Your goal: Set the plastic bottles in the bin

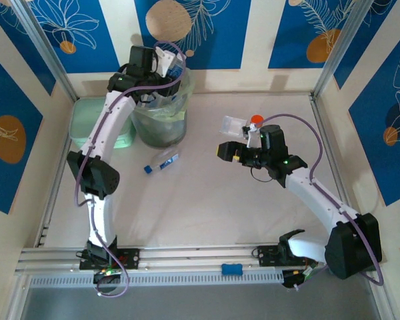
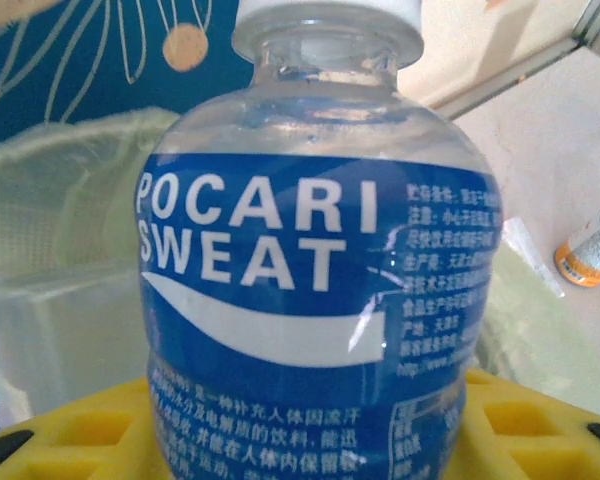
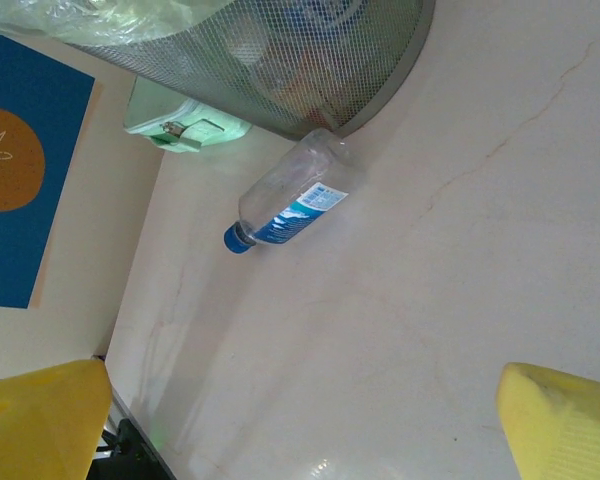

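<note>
My left gripper (image 2: 310, 445) is shut on a clear plastic bottle (image 2: 315, 260) with a blue Pocari Sweat label and a white cap. Its yellow fingers (image 2: 90, 430) press the bottle's lower part. From above, that gripper (image 1: 159, 63) holds the bottle (image 1: 169, 63) over the far rim of the round mesh bin (image 1: 161, 120) with its pale green liner (image 2: 70, 190). A second clear bottle (image 1: 161, 161) with a blue cap lies on the table in front of the bin (image 3: 280, 60), also in the right wrist view (image 3: 290, 205). My right gripper (image 1: 227, 151) stands open and empty (image 3: 300, 430) to that bottle's right.
A mint green box (image 1: 87, 123) stands left of the bin. A small orange-capped jar (image 1: 255, 121) and a clear flat container (image 1: 233, 125) sit just behind the right gripper. Metal frame rails border the table's sides and near edge.
</note>
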`<action>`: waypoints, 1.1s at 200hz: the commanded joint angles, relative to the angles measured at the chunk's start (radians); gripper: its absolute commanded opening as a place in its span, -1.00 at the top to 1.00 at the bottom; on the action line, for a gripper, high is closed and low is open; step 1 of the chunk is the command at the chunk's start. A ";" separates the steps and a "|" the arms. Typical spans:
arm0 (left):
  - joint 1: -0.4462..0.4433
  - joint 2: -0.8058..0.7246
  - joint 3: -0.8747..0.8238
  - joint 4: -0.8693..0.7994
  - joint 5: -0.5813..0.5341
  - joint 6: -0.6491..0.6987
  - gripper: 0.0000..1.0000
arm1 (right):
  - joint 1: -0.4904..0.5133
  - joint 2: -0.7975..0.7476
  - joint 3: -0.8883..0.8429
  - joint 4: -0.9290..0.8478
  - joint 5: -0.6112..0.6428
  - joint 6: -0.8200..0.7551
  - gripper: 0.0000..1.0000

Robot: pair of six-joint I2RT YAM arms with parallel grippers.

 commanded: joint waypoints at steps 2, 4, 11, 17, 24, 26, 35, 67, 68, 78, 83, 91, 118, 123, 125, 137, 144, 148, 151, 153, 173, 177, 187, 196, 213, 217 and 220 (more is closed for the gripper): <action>0.004 0.012 0.045 -0.030 0.029 0.010 -0.07 | -0.001 -0.023 -0.006 -0.016 0.011 0.007 -0.98; 0.006 0.013 0.046 -0.031 0.028 0.009 -0.11 | -0.001 -0.023 -0.006 -0.016 0.011 0.007 -0.98; 0.005 0.012 0.047 -0.032 0.019 0.008 -0.26 | -0.001 -0.023 -0.006 -0.016 0.011 0.006 -0.98; 0.005 0.010 0.048 -0.032 0.011 0.006 -0.37 | 0.000 -0.024 -0.006 -0.018 0.012 0.005 -0.98; 0.004 0.004 0.048 -0.030 0.002 0.003 -0.43 | 0.001 -0.025 -0.006 -0.018 0.012 0.005 -0.98; 0.005 0.001 0.048 -0.028 0.000 0.001 -0.45 | 0.001 -0.025 -0.006 -0.018 0.014 0.005 -0.98; 0.005 -0.012 0.047 -0.021 -0.007 -0.003 -0.49 | 0.002 -0.025 -0.006 -0.020 0.015 0.003 -0.98; 0.005 -0.093 0.048 0.019 -0.032 -0.034 -0.71 | 0.005 -0.024 -0.005 -0.012 0.023 0.005 -0.98; 0.005 -0.096 0.048 0.020 -0.033 -0.036 -0.71 | 0.005 -0.024 -0.006 -0.012 0.023 0.005 -0.98; 0.006 -0.129 0.048 0.030 -0.034 -0.049 -0.73 | 0.006 -0.019 -0.003 -0.006 0.022 0.007 -0.98; 0.006 -0.145 0.047 0.032 -0.034 -0.056 -0.74 | 0.006 -0.015 -0.002 -0.003 0.022 0.008 -0.98; 0.005 -0.172 0.046 0.034 -0.034 -0.066 -0.78 | 0.008 -0.009 0.005 0.001 0.019 0.008 -0.98; 0.005 -0.270 -0.005 0.034 -0.025 -0.101 -0.82 | 0.014 0.018 0.022 0.010 0.010 0.008 -0.98; 0.005 -0.294 -0.034 0.041 -0.024 -0.110 -0.82 | 0.015 0.025 0.026 0.013 0.008 0.008 -0.98; 0.005 -0.303 -0.047 0.045 -0.023 -0.113 -0.82 | 0.016 0.026 0.027 0.014 0.007 0.008 -0.98; 0.005 -0.368 -0.147 0.081 -0.014 -0.132 -0.82 | 0.020 0.043 0.035 0.017 0.001 0.006 -0.98; 0.004 -0.413 -0.217 0.114 -0.011 -0.142 -0.83 | 0.022 0.051 0.041 0.020 -0.001 0.006 -0.98; 0.004 -0.438 -0.259 0.132 -0.010 -0.151 -0.83 | 0.022 0.058 0.043 0.022 -0.003 0.006 -0.98; 0.004 -0.456 -0.291 0.145 -0.010 -0.156 -0.83 | 0.025 0.062 0.045 0.024 -0.005 0.007 -0.98; 0.005 -0.469 -0.313 0.153 -0.010 -0.159 -0.83 | 0.025 0.064 0.048 0.024 -0.006 0.008 -0.98; 0.005 -0.592 -0.536 0.234 -0.003 -0.194 -0.84 | 0.032 0.093 0.064 0.028 -0.017 0.008 -0.98; 0.005 -0.618 -0.582 0.250 0.002 -0.201 -0.84 | 0.036 0.097 0.068 0.027 -0.017 0.006 -0.98; 0.004 -0.678 -0.701 0.290 0.016 -0.219 -0.84 | 0.040 0.107 0.074 0.028 -0.017 0.005 -0.98; 0.004 -0.743 -0.810 0.331 0.025 -0.241 -0.85 | 0.044 0.115 0.080 0.030 -0.018 0.005 -0.98; 0.005 -0.852 -1.014 0.413 0.034 -0.287 -0.86 | 0.051 0.136 0.091 0.030 -0.020 0.004 -0.98; 0.004 -0.875 -1.056 0.429 0.035 -0.297 -0.88 | 0.052 0.143 0.093 0.030 -0.021 0.004 -0.98; 0.003 -0.892 -1.090 0.440 0.033 -0.309 -0.89 | 0.053 0.147 0.096 0.029 -0.023 0.005 -0.98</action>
